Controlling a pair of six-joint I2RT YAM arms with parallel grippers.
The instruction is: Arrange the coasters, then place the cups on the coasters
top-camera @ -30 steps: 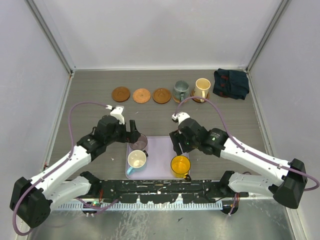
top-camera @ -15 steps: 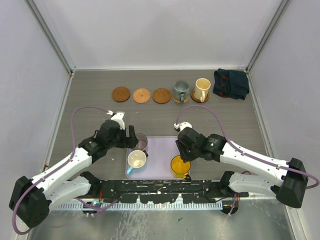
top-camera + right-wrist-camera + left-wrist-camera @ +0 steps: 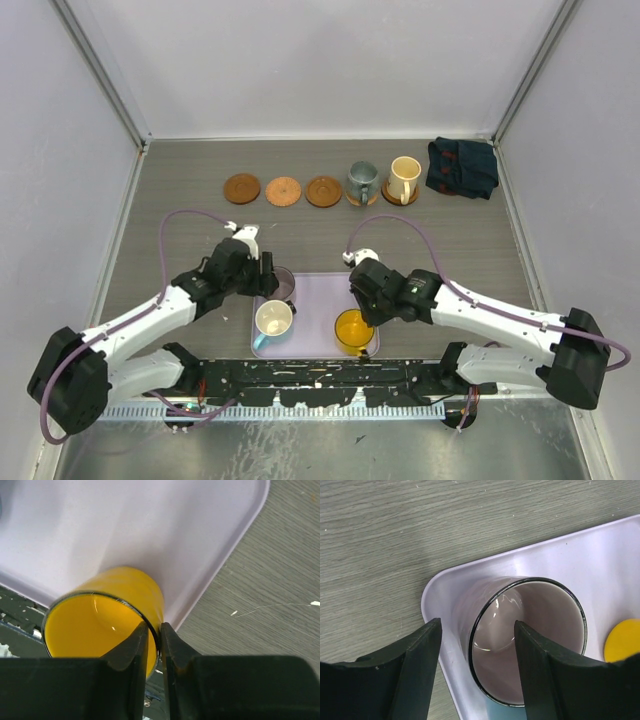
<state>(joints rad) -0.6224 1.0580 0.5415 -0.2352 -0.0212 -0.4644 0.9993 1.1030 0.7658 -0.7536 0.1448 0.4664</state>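
Right wrist: claw (image 3: 154, 631) tight on yellow cup (image 3: 131, 589) rim.

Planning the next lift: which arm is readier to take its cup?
Right: the right gripper grips the yellow cup at its rim; the left gripper is open astride the wall of the purple cup.

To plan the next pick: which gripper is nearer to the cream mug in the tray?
Left. The left gripper is just beyond the cream mug, at the purple mug; the right gripper is across the tray, pinching the rim of the yellow mug.
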